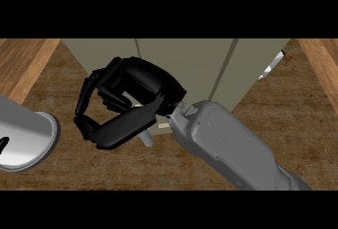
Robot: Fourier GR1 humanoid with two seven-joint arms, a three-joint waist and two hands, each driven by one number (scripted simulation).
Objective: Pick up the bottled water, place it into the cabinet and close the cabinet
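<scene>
My right hand [135, 96] hangs in front of the grey-green cabinet [191, 58], its fingers curled and its thumb crossed under them. No bottled water shows in that empty curl. The short pale end of a cabinet door handle behind the hand shows below the thumb, with a pale sliver at the palm. The cabinet's right door [254, 76] stands swung outward, its pale handle [272, 67] at the outer edge. The grey left forearm [23, 138] enters at the left edge, and of the left hand [2, 146] only a black sliver shows.
The brown wooden counter top [79, 174] spreads around and in front of the cabinet. Lighter wood strips [23, 62] run along both upper corners. My right forearm [231, 147] crosses the lower right of the view.
</scene>
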